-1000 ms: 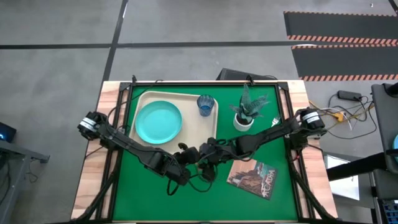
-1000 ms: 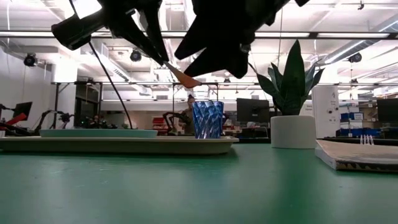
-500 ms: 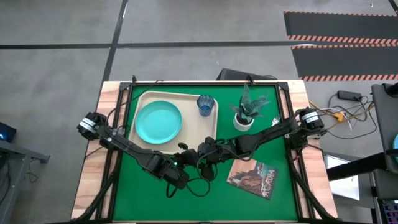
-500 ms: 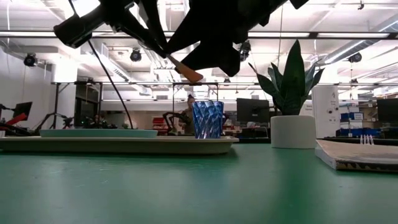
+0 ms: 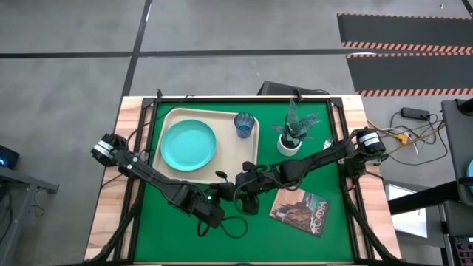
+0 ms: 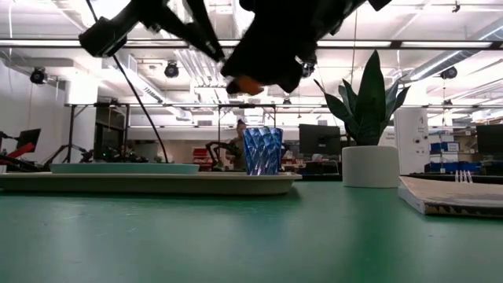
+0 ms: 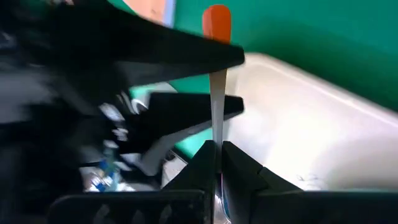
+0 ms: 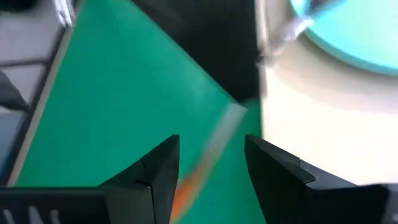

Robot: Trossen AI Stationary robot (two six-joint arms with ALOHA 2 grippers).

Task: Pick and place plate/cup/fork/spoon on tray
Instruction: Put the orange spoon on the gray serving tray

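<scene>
The tray at 11 o'clock on the worktop already carries the plate and the cup. The left claw, near centre, pinches a red-handled utensil, fork or spoon unclear. The right claw beside it stands part open, the handle between its fingers. Both utensils remain.

**Bystanders on the green table**

A white pot with a spiky green plant stands upright on the green table, near its far edge. Toward the right lies a brownish picture-covered book, flat, well apart from the pot. Beyond the table, cables trail over grey floor.
</scene>
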